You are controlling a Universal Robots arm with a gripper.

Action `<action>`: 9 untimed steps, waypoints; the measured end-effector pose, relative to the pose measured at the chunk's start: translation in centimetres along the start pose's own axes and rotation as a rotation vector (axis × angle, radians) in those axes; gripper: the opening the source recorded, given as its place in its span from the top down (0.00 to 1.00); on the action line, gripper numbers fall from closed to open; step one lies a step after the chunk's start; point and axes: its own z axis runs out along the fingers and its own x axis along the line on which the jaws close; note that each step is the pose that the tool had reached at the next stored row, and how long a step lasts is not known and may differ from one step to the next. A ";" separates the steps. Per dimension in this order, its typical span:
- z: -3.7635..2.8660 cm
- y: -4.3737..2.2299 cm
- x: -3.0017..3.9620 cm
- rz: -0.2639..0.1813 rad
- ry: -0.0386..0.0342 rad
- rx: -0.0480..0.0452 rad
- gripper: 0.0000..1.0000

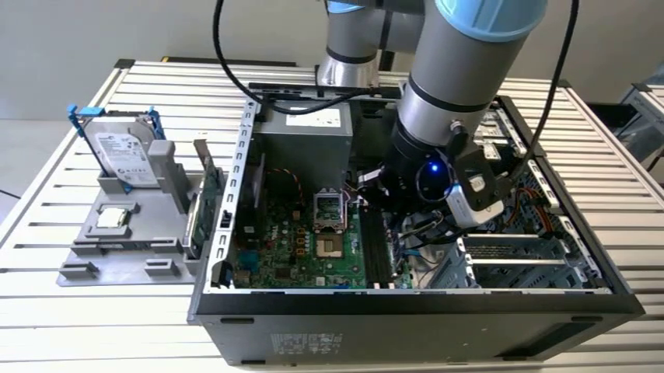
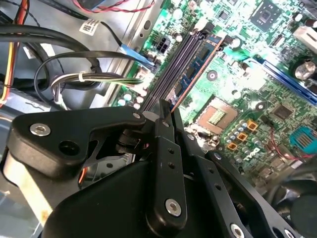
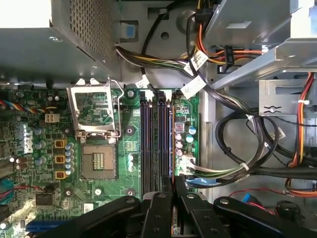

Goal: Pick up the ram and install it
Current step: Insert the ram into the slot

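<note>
The black two-fingered gripper is clamped on the thin green ram stick, which stands edge-down in the dark memory slots beside the open processor socket, seemingly not fully seated.

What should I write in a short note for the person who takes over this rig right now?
Pincer: inside the open computer case, shut on the memory stick.
Memory stick: held on edge over the long memory slots beside the empty processor socket; in the second wrist view its far end reaches the slot's end clip.
Done: stick picked up and carried to the slots.
Left: whether it is fully seated cannot be told; the pincer has not let go.
</note>
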 end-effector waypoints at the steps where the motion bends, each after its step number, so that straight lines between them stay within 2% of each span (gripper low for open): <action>1: 0.11 0.01 0.00 0.000 0.0000 0.0001 1.00; 9: 0.71 0.26 -0.11 0.000 0.0000 0.0000 1.00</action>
